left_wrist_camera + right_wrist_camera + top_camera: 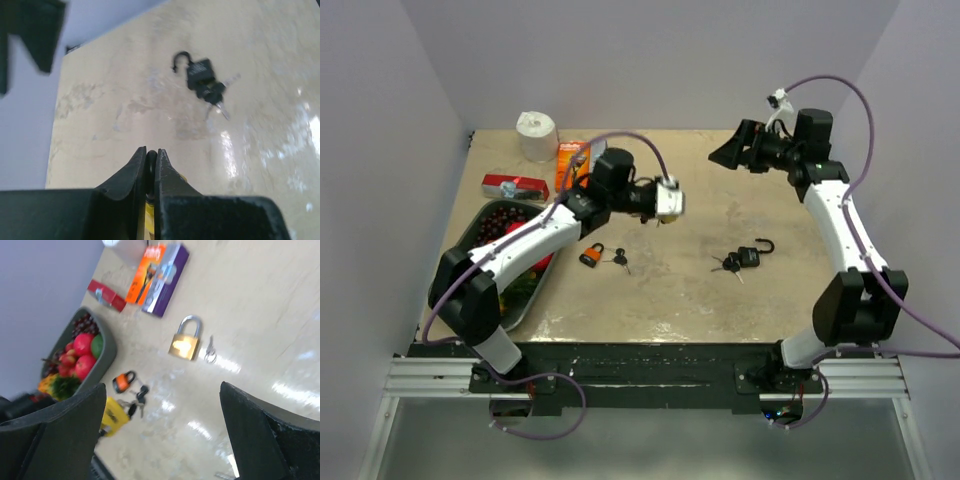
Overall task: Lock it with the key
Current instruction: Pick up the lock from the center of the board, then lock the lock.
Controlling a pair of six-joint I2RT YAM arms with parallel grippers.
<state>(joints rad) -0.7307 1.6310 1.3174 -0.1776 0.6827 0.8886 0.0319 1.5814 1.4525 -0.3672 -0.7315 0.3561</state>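
My left gripper (pixel 660 198) (pixel 150 152) is shut on the black shackle of a yellow padlock (pixel 112 415) (pixel 148 214), holding it above the table's middle. A bunch of keys (pixel 135 407) hangs from that padlock's body. My right gripper (pixel 725 152) (pixel 162 390) is raised at the back right, wide open and empty, facing the left gripper. A black padlock (pixel 752 253) (pixel 200 75) with an open shackle lies on the table with its keys (pixel 728 264) (pixel 217 95).
An orange padlock (pixel 591 255) (pixel 124 381) with keys (pixel 619 258) lies left of centre. A brass padlock (pixel 185 342) and a key (pixel 210 350) lie further back. A fruit tray (pixel 470 235) (pixel 107 347), boxes (pixel 572 160) (pixel 160 270) and a paper roll (pixel 536 135) stand at the left.
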